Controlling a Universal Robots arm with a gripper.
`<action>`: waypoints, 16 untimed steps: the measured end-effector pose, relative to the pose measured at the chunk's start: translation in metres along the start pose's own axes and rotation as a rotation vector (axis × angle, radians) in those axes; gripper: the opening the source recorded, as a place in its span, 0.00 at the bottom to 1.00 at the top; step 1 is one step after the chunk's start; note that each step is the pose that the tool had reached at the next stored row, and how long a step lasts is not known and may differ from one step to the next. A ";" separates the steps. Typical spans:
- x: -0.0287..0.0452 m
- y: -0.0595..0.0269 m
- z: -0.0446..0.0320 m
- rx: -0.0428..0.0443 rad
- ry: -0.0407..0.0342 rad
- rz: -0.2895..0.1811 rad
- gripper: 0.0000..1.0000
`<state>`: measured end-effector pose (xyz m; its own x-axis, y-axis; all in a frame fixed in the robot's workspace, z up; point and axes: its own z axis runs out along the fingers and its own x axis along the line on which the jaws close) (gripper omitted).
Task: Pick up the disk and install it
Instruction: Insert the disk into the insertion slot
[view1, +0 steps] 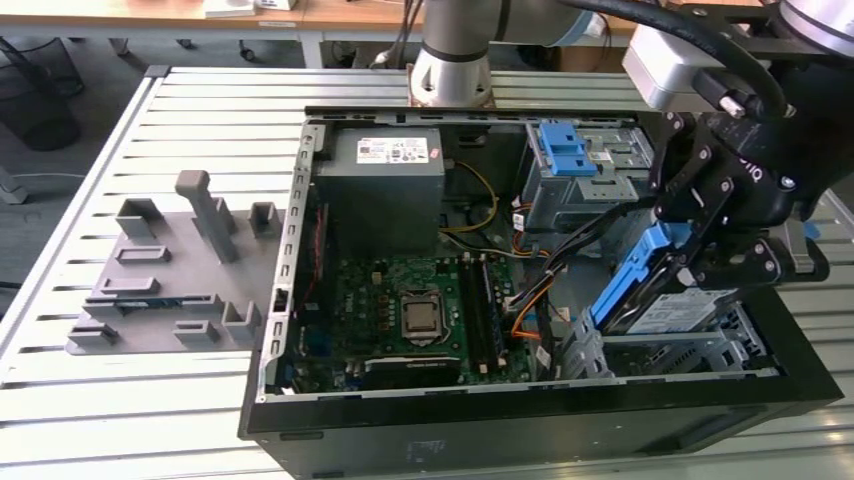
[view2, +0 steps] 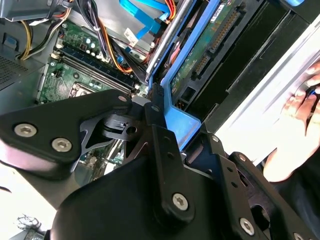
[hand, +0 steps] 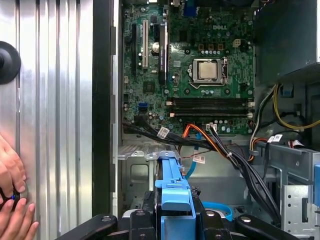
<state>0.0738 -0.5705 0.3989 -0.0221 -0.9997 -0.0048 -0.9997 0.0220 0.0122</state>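
We count one disk (view1: 671, 312), and it hangs in the gripper (view1: 694, 262) at the exterior view's right, low in the frame, just above the drive cage (view1: 681, 355) of the one open computer case (view1: 534, 420). The jaws are clamped on the blue carrier frame, one to each side, as we see in the first wrist view at the gripper (hand: 175, 227) and the disk (hand: 175, 197). The disk stands on edge, its long axis steep and leaning from lower left to upper right in the exterior view, with the labelled face turned toward the exterior view's right. In the second wrist view the disk (view2: 200, 55) shows its green circuit side, and its connector end points away from the gripper (view2: 155, 117) into the case. Inside the case we count one motherboard (view1: 380, 295) with one processor socket (hand: 206, 70), one power-supply box (view1: 380, 175) and one blue latch piece (view1: 567, 150). One grey fixture (view1: 174, 270) sits on the counter (view1: 134, 430) at the exterior view's left. A person's two hands (hand: 15, 220) lie on the counter beside the case.
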 end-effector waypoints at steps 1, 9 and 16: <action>0.0000 0.0000 0.0010 0.0000 -0.0001 0.000 0.37; 0.0000 -0.0001 0.0083 0.0000 -0.0001 0.000 0.37; 0.0001 -0.0002 0.0142 0.0000 0.0000 0.000 0.37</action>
<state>0.0737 -0.5705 0.3847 -0.0221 -0.9997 -0.0048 -0.9997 0.0220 0.0122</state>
